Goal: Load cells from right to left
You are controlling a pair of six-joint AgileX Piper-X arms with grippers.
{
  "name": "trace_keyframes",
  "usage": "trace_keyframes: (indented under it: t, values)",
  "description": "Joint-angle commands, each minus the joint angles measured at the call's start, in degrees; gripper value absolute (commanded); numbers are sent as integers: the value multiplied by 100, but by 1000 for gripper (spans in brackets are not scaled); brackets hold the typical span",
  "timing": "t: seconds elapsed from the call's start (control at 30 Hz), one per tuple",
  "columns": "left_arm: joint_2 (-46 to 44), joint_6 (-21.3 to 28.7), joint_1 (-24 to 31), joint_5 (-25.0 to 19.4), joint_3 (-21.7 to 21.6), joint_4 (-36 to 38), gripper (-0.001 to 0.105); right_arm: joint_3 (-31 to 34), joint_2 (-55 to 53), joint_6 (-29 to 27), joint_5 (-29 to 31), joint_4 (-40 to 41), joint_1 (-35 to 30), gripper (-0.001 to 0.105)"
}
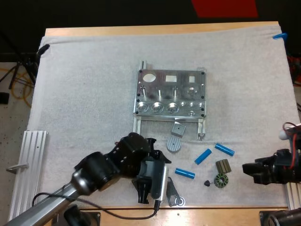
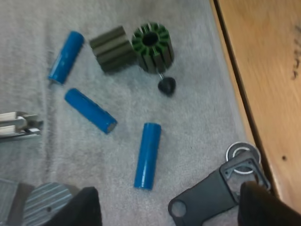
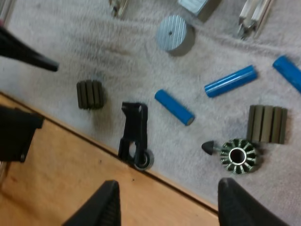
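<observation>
On the surface (image 1: 84,94) in front of the fixture (image 1: 170,94), three blue cells (image 1: 203,156) lie loose, unloaded; left jaws stand open near the nearest, likely lining up a pick; right jaws open, idle aside.

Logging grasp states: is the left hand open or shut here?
Open: the left hand has its fingers apart, holding nothing, clear of the nearest blue cylinder.

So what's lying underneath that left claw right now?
Below the open left gripper lies a black bracket, a blue cylinder beside it. From above, the arm covers part of the mat, but both still show.
</observation>
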Motion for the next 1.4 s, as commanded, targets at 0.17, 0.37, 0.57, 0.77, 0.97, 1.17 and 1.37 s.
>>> trace_keyframes:
  t: [0.17, 0.37, 0.57, 0.77, 0.97, 1.17, 1.37]
  values:
    - [568, 501, -31, 2, -36, -269, 60, -53, 324, -104, -57, 41, 307, 47]
    - [1145, 832, -31, 2, -36, -689, 60, -53, 440, -104, -57, -135, 346, 47]
    - [1746, 1029, -31, 2, -36, -957, 60, -53, 440, -104, -57, -391, 346, 47]
    - [2313, 1085, -31, 2, -36, -1327, 60, -53, 440, -104, -57, -485, 346, 47]
    - [2785, 1085, -31, 2, -36, -1635, 60, -53, 440, -104, -46, -575, 346, 47]
    - [3116, 1091, -31, 13, -36, -1832, 60, -53, 440, -104, -46, -704, 346, 47]
    - [3430, 1091, -31, 13, -36, -1940, 60, -53, 440, -104, -46, -714, 346, 47]
